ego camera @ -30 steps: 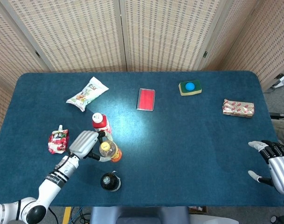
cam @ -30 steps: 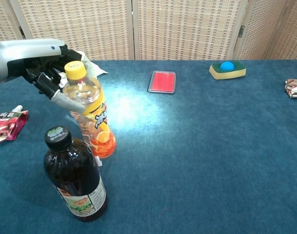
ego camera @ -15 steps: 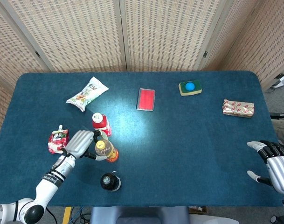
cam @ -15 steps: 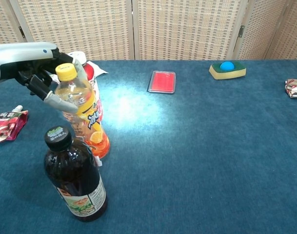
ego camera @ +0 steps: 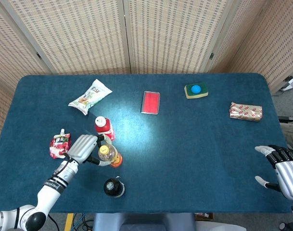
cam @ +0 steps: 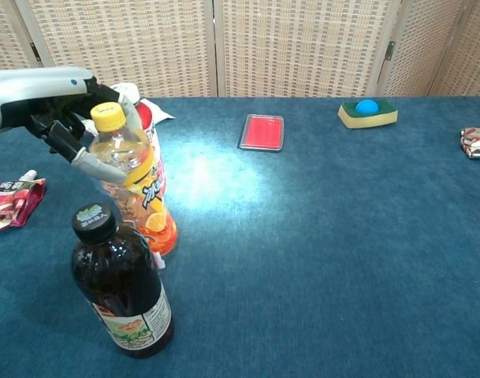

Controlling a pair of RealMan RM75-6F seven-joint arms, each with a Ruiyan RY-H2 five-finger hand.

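Observation:
My left hand (ego camera: 84, 148) (cam: 46, 98) grips the upper part of an orange drink bottle (ego camera: 109, 155) (cam: 137, 187) with a yellow cap, which stands tilted on the blue table (ego camera: 184, 144). A white-capped red bottle (ego camera: 103, 127) (cam: 145, 118) stands just behind it. A dark bottle (ego camera: 113, 187) (cam: 123, 285) with a black cap stands in front, close to the table's near edge. My right hand (ego camera: 283, 168) hovers at the table's near right corner, fingers spread and empty; the chest view does not show it.
A red pouch (ego camera: 59, 144) (cam: 11, 201) lies left of my left hand. A snack bag (ego camera: 90, 96), a red flat case (ego camera: 150, 102) (cam: 262, 131), a sponge with a blue ball (ego camera: 196, 90) (cam: 367, 112) and a wrapped packet (ego camera: 246, 111) (cam: 476, 142) lie further back.
My left hand has drawn the orange bottle a little to the left and tipped it, uncovering the white-capped red bottle behind in the chest view. The right hand has barely moved.

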